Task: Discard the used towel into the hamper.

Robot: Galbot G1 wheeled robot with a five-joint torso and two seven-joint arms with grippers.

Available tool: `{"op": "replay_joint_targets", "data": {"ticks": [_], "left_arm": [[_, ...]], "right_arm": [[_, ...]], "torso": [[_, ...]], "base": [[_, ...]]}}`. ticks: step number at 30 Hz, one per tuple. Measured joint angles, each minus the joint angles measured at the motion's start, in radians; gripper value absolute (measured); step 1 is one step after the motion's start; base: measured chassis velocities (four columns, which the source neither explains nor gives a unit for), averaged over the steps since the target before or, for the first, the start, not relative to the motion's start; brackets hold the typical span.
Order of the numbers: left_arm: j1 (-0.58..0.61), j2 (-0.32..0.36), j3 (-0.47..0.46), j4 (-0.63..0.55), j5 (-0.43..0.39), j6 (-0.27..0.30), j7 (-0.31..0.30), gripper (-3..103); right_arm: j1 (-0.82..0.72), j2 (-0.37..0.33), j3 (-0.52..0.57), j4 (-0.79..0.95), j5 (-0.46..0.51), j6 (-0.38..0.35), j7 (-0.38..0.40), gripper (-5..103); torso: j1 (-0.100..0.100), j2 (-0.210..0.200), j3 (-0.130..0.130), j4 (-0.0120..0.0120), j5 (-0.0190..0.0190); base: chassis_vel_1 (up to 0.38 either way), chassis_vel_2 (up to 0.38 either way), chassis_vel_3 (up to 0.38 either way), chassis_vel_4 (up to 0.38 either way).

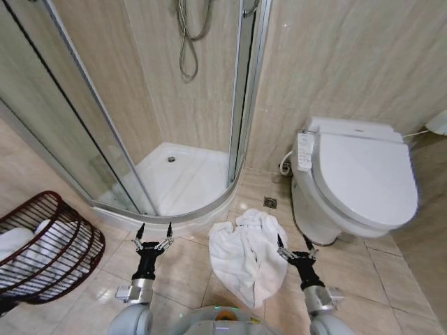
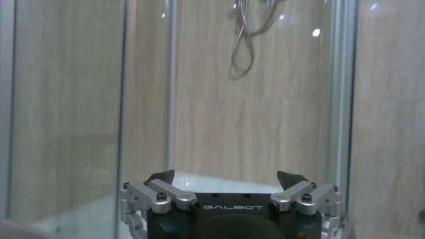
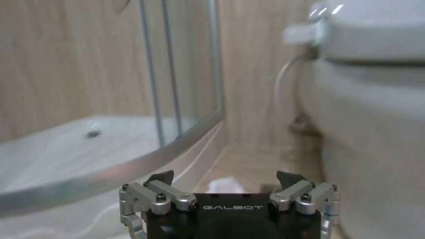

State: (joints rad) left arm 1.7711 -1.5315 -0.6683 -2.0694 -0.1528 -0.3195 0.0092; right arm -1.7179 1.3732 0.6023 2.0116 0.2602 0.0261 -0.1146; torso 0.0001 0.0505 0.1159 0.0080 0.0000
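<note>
Nothing gripped yet; task looks barely started.

Nearest: left gripper [image 1: 154,234] raised low over bare beige floor tile [image 1: 181,272], jaws spread wide, empty. Right gripper [image 1: 295,246] likewise raised, jaws wide, empty, just beside the right edge of the crumpled white cloth towel [image 1: 246,255]; from the head view, touching or just clear, cannot tell. In the left wrist view, same left gripper [image 2: 226,178] aimed at the shower glass; in the right wrist view, right gripper [image 3: 226,178] aimed along the floor toward the gap between shower base and toilet, scrap of white towel [image 3: 222,185] visible just past the palm.

Towel heaped on the floor between the two grippers, closer to the right one.

Round dark reddish-brown wire-weave hamper [image 1: 63,255] off to the left, well apart from the towel, standing upright, with white cloth already inside.

Farther back: curved glass shower enclosure [image 1: 126,125], white toilet with closed lid [image 1: 356,174].

Left to do, by judgement: grasp, lift, carry left, drop in hamper. All of it.
</note>
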Motion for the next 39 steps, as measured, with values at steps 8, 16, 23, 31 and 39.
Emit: {"op": "replay_joint_targets", "data": {"ticks": [8, 16, 23, 31, 39], "left_arm": [[0.051, 0.049, -0.002, -0.078, 0.044, 0.209, -0.059, 100], [0.070, 0.097, -0.015, -0.082, 0.073, 0.234, -0.059, 100], [0.073, 0.086, -0.005, -0.079, 0.091, 0.214, -0.039, 100], [0.070, 0.073, -0.008, -0.099, 0.093, 0.210, -0.046, 100], [0.071, 0.061, -0.014, -0.106, 0.089, 0.209, -0.051, 100]], "right_arm": [[0.124, -0.069, -0.051, -0.121, -0.082, -0.144, -0.064, 100], [0.233, -0.111, -0.096, -0.264, -0.212, -0.201, -0.145, 100], [0.305, -0.122, -0.123, -0.348, -0.212, -0.223, -0.233, 100], [0.406, -0.120, -0.155, -0.491, -0.198, -0.218, -0.306, 100], [0.494, -0.121, -0.191, -0.585, -0.189, -0.207, -0.338, 100]], "torso": [[0.000, 0.002, 0.002, 0.0001, -0.0001], [0.000, 0.004, 0.003, 0.0000, 0.0001], [0.001, 0.004, 0.004, 0.0001, -0.0001], [0.001, 0.005, 0.005, 0.0000, 0.0000], [0.001, 0.006, 0.005, 0.0001, 0.0000]], "base": [[0.000, 0.000, 0.000, 0.000], [0.000, 0.000, 0.000, 0.000], [0.000, 0.000, 0.000, 0.000], [0.000, 0.000, 0.000, 0.000], [0.000, 0.000, 0.000, 0.000]]}}
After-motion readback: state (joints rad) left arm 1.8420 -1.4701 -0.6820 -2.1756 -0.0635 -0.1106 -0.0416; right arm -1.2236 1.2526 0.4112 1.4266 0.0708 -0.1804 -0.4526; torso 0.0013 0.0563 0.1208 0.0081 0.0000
